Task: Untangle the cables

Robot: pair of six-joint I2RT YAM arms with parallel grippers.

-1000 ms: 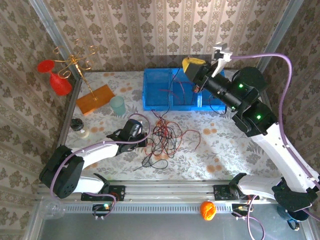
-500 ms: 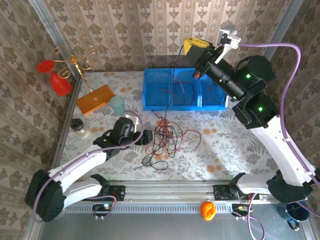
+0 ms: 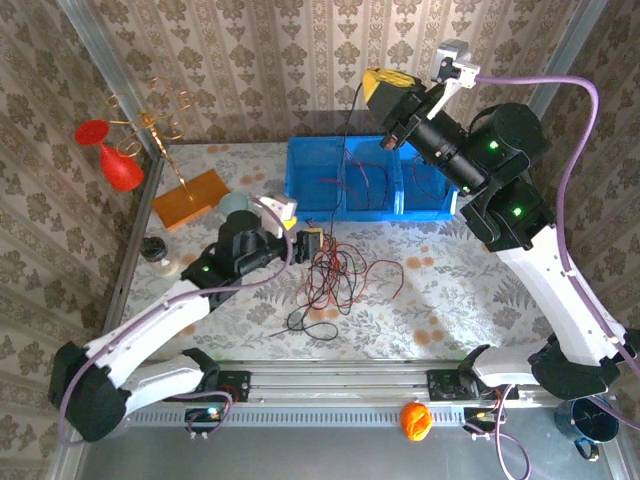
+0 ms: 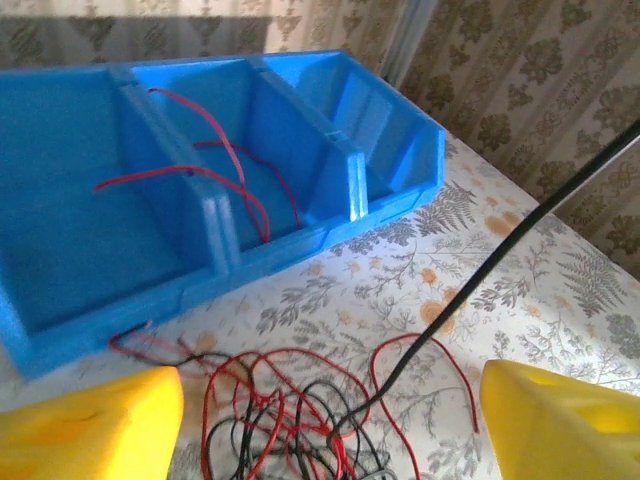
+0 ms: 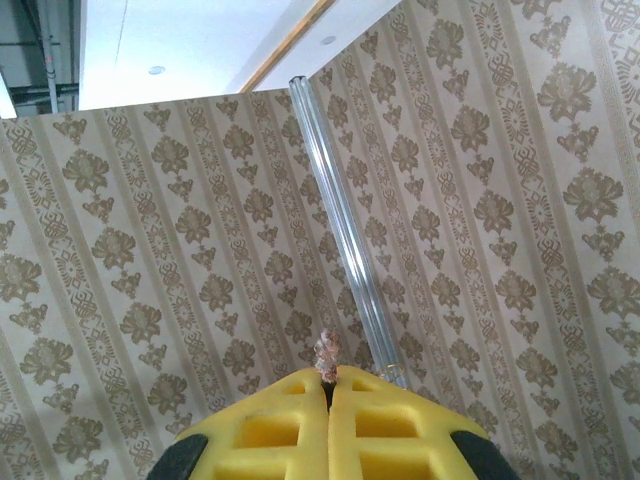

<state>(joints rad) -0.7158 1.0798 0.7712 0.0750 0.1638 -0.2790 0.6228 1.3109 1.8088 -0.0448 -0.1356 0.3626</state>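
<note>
Pull-out step in hand, by the look of it: the right claw (image 3: 386, 88) was up high above the bin (image 3: 312, 188), its jaws pressed together on the end of a black cable (image 4: 520, 225) (a frayed copper tip poked out between them in its wrist view). That cable ran straight down into the tangle of cables (image 3: 330, 275) on the table (image 3: 450, 290). The left claw (image 3: 308, 243) hung with jaws spread wide and nothing in them, just left of the knot from above. In its own view the heap lay below and between its fingers (image 4: 90, 425). A few red cables (image 4: 200, 170) draped over a divider in the bin. Next, I reckoned, the left claw needed to close on the hanging black cable, so it slid free instead of dragging the whole knot
</note>
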